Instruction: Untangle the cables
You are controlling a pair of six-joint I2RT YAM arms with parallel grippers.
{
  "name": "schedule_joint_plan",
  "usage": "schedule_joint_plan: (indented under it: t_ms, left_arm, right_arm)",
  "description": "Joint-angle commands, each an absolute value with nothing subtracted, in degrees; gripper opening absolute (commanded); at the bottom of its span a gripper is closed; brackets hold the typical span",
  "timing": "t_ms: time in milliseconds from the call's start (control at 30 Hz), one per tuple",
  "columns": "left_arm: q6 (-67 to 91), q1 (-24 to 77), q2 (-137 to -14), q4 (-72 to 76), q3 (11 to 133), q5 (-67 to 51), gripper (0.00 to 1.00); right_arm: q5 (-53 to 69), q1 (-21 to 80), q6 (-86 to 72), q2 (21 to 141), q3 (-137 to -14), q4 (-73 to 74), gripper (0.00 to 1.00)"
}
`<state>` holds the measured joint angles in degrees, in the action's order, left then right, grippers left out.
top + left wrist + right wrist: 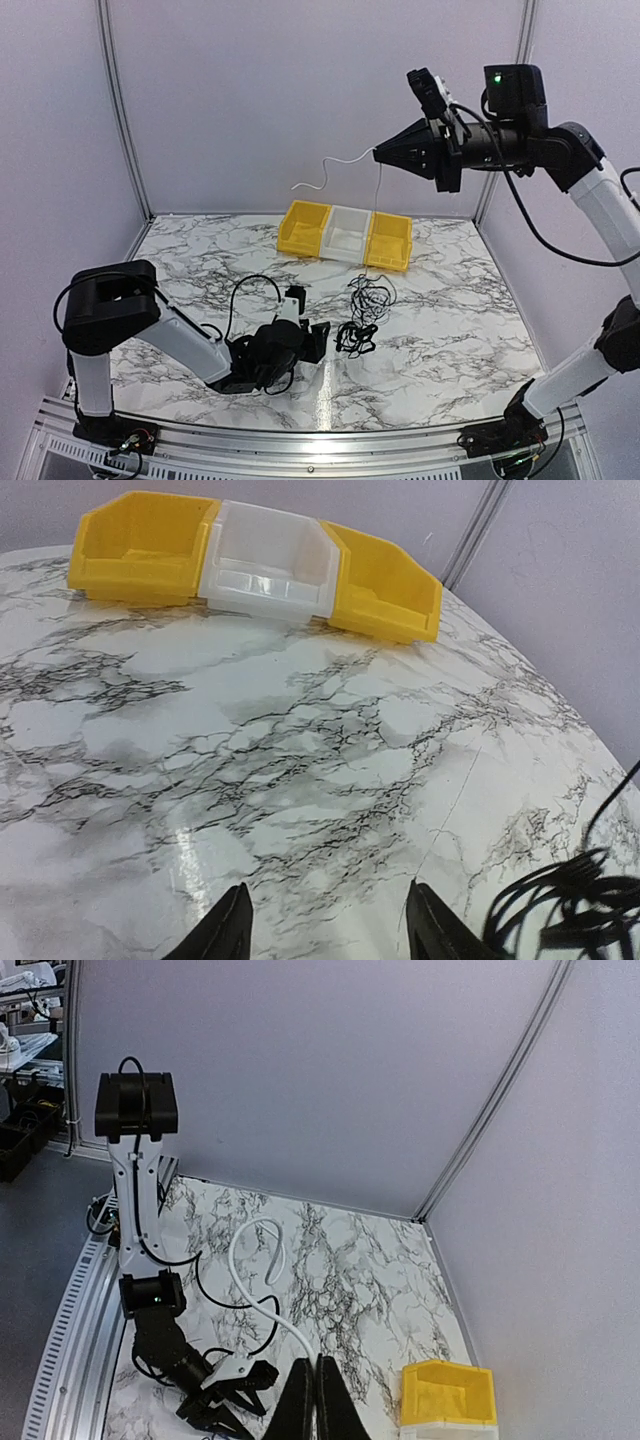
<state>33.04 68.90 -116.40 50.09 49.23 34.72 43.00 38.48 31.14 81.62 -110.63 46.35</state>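
Right hand (380,153) clamps the limp, light white cable (340,160); open left hand (330,920) should pinch an outer loop of the black cables (358,325) at its 9 o'clock.

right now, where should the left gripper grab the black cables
Probably the dense bunch at the near end, where the strands crowd thickest. The far loops hang thin in the air. Come in low from the left: the open left gripper sits just left of it.
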Motion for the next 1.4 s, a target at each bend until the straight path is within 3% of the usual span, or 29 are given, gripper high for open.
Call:
schedule_joint_plan:
  t_ms: [0,233,433,700,1067,1167,1300,1367]
  left_arm:
    - [30.0,70.2,-105.6,54.6,41.8,36.2,0.57]
    - [19.5,74.0,-88.4,55.1,31.1,33.8,0.65]
    - [12.3,74.7,-81.4,55.1,27.5,25.7,0.67]
    - [6.3,74.7,-87.3,55.2,35.4,23.4,0.67]
    - [2.9,73.0,-100.3,59.9,47.4,36.5,0.71]
    - [2.5,72.1,-102.0,62.0,48.6,34.4,0.63]
    - [2.4,71.6,-102.5,64.1,48.4,32.7,0.40]
    - [2.0,71.5,-102.8,64.9,48.4,32.9,0.37]
  right_arm:
    - [40.3,38.9,28.4,79.8,-102.9,40.6,0.00]
    - [40.5,38.9,24.1,79.2,-82.9,29.0,0.00]
    - [45.3,39.1,20.5,83.8,-79.8,24.4,0.00]
    - [50.7,39.6,14.9,90.7,-86.7,24.3,0.00]
    - [50.4,41.8,13.5,91.8,-88.6,24.3,0.00]
    - [50.3,41.9,13.5,91.9,-88.6,24.2,0.00]
    - [50.2,41.9,13.7,92.2,-88.5,24.3,0.00]
    - [50.3,42.0,13.8,92.3,-88.4,24.1,0.00]
